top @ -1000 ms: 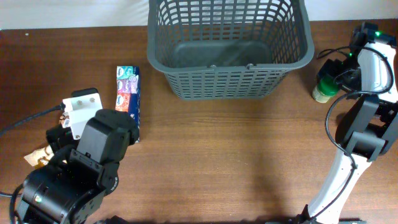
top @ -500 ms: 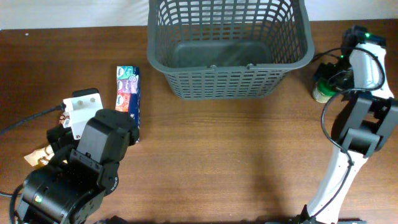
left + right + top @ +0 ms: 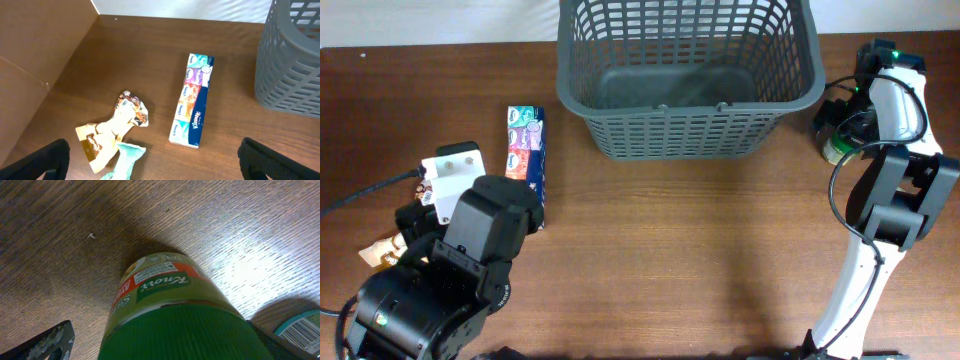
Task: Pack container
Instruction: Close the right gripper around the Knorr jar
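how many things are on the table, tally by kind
basket: 1
tissue pack: 1
snack packets: 2
green-lidded jar: 1
barcoded item, only its edge showing: 1
total: 6

Dark grey lattice basket (image 3: 680, 130), green-lidded jar (image 3: 175, 320), brown wood-grain table (image 3: 700, 250)

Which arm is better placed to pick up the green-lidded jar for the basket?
Right, likely. The right claw, open, straddles the jar beside the basket's right end; the left claw, also open, hangs over the tissue pack and wrappers, far from it.
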Controlling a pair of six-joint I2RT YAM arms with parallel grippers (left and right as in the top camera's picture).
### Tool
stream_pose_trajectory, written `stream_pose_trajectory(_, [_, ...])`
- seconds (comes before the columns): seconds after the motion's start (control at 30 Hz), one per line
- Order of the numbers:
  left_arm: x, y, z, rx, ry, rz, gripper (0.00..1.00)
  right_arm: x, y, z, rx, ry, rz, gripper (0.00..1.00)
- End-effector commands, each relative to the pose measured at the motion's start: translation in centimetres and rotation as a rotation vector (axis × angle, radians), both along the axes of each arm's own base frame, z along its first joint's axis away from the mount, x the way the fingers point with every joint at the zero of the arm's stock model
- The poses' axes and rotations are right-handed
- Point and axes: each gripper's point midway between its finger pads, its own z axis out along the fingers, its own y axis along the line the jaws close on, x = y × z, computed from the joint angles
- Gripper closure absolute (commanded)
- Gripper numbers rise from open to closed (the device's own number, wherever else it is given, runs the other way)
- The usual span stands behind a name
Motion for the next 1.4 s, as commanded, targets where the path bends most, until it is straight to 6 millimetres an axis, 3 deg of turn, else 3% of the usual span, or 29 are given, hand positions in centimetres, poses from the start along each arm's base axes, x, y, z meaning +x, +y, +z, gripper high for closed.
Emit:
stream_pose_trajectory(0.0, [0.0,0.0,0.3,-0.006,-0.005,-0.001,0.0,-0.2,-0.4,-0.5,-0.022,0.017,-0.002,0.01])
stream_pose_trajectory(1.37, [0.0,-0.1,0.2,-0.014,0.0,-0.008,0.0,-0.3,-1.7,-0.5,-0.031,0.009,-0.011,0.01])
